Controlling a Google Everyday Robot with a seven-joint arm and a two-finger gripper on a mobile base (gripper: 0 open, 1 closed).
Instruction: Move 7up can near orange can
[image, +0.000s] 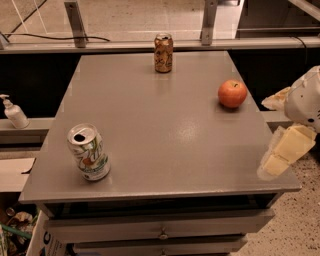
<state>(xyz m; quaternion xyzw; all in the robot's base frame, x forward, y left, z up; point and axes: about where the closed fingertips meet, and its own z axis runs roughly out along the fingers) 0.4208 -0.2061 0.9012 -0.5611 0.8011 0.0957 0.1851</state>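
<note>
The 7up can (89, 152), white and silver with green lettering and an open silver top, stands upright near the table's front left corner. The orange can (163, 52), orange-brown with dark markings, stands upright at the middle of the far edge. My gripper (281, 154), cream-coloured under a white arm housing (305, 97), hangs off the table's right edge near the front right corner. It is far from both cans and holds nothing that I can see.
A red-orange apple (232, 93) sits near the right edge of the grey table (170, 135). A white pump bottle (14, 113) stands on a ledge to the left. Drawers lie below the table front. A metal rail runs behind the table.
</note>
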